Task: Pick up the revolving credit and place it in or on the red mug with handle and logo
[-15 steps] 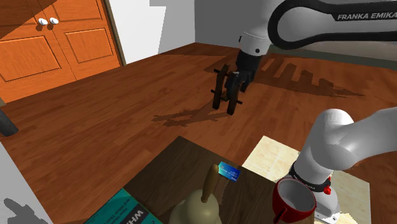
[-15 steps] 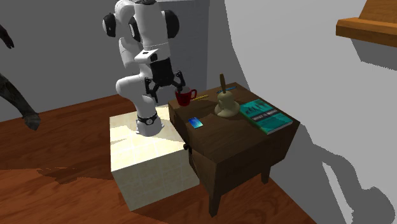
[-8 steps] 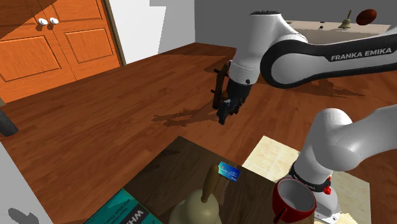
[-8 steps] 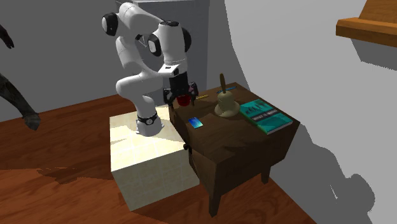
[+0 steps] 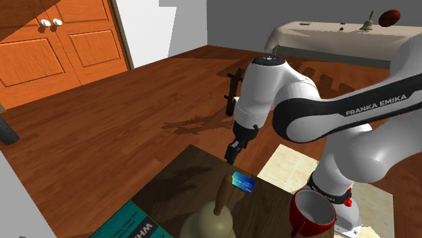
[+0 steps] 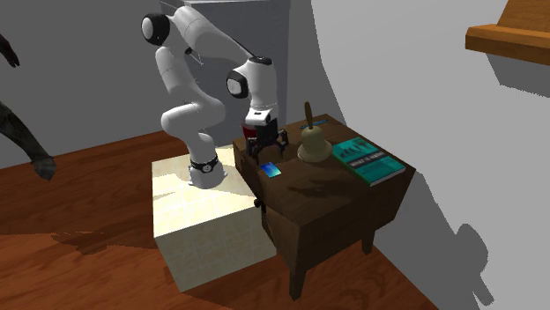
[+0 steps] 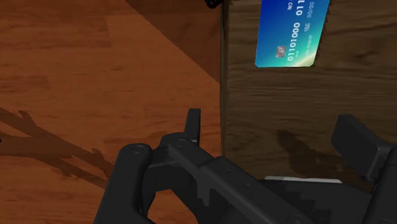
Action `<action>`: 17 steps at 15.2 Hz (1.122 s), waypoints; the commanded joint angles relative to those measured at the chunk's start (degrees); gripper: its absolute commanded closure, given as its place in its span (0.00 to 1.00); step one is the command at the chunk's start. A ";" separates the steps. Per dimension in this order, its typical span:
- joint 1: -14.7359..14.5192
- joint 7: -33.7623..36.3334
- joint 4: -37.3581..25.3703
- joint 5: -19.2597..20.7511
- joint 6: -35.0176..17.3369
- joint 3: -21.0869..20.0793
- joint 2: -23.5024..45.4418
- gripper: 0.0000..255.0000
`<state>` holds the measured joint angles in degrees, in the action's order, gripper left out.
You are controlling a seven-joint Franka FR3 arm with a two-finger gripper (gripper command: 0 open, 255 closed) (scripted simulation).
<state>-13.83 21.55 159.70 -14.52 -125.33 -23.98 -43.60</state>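
Note:
A blue credit card (image 5: 243,181) lies flat on the dark wooden side table (image 5: 182,177), near the edge that faces the stand. In the second exterior view the card (image 6: 271,170) sits just in front of my gripper (image 6: 264,145). The black gripper (image 5: 233,152) hangs over that table edge, a little short of the card and above it. Seen from the wrist, the fingers (image 7: 193,124) stand wide apart with nothing between them, and the card (image 7: 292,32) lies ahead of the gripper (image 7: 277,137). The red mug (image 5: 312,213) stands upright at the table's corner by the arm's base.
A brass bell with a wooden handle (image 5: 213,218) stands mid-table beside the card. A teal book (image 5: 128,223) lies at the table's far end, also visible in the second exterior view (image 6: 370,160). The pale stand (image 6: 203,220) abuts the table. Wooden floor surrounds them.
The arm has swung down and toward the table; the gripper has dropped from above the floor to just over the table's edge near the card. Its fingers have stayed open.

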 commanded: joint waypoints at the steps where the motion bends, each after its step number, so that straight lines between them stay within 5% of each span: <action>1: -1.01 1.57 0.63 -0.77 -3.20 -2.92 2.68 0.00; 10: -0.42 3.45 3.55 -1.35 -14.14 -7.79 10.96 0.00; 17: -0.28 3.51 3.71 -1.32 -14.81 -7.98 11.47 0.00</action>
<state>-14.11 25.06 163.40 -15.84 -140.13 -31.96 -32.13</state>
